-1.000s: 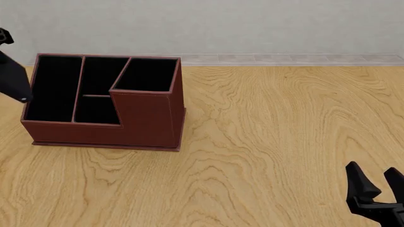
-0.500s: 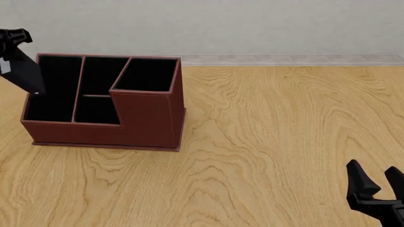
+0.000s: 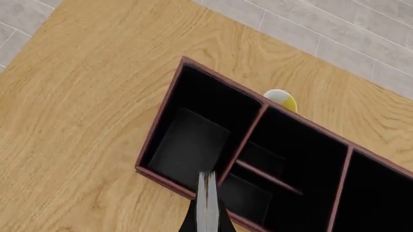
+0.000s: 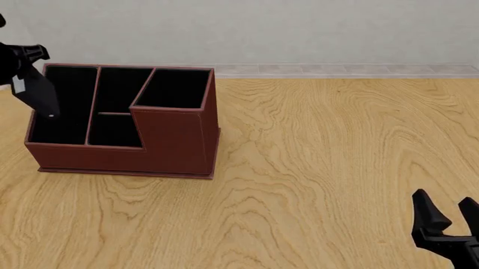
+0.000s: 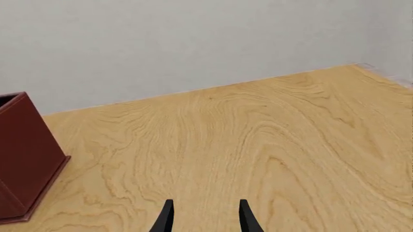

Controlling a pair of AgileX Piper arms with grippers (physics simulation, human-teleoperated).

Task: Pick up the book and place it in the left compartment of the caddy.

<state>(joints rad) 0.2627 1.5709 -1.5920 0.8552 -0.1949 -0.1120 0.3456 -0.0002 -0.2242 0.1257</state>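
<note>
The wooden table (image 4: 322, 157) carried the caddy (image 4: 176, 148), a reddish-brown leather-look organiser, black inside, with a stepped front and one taller corner section. Its left compartment (image 4: 64, 106) was the long narrow slot running the full depth at the low end.

The book (image 4: 36, 92) was a thin, flat, all-black slab with a small white mark near its top. It hung tilted above the caddy's left edge, its lower corner in front of the left compartment's opening, clenched in the left gripper (image 4: 17, 56); in the left wrist view it showed edge-on (image 3: 207, 200) between the dark fingers, over the caddy's rim.

Against the frame half a second before, the book had shifted slightly right and down, further over the slot.

The right gripper (image 4: 449, 216) sat low at the table's near right, well apart from the caddy, its fingers (image 5: 166, 217) spread and holding nothing, unmoved.
</note>
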